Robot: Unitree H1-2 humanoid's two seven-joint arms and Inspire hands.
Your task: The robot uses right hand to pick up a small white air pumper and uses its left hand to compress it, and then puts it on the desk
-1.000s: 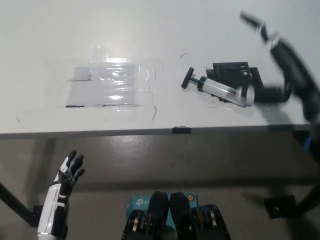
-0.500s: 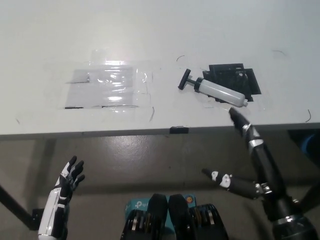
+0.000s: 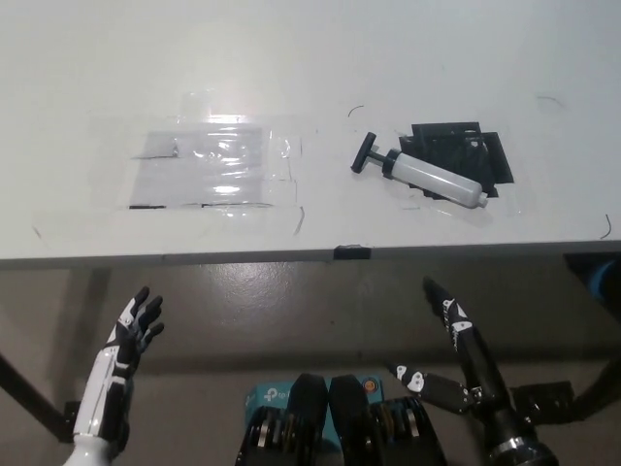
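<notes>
Since the earlier frame, the black right hand has been drawn back from the front edge of the bench and is now seen below that edge, over the floor, holding nothing, with its fingers spread apart. The small white cylindrical air pumper with a black T-shaped handle is left lying on its side on the white bench, toward the right part of the top and not far from the front edge, its handle end pointed toward the left edge. Its body is partly laid over a flat black patch on the bench top. A clear plastic sheet is seen flat on the left part of the bench, well apart from the pumper. The white left hand is held low at the lower left, below the front edge, empty, with its fingers spread.
</notes>
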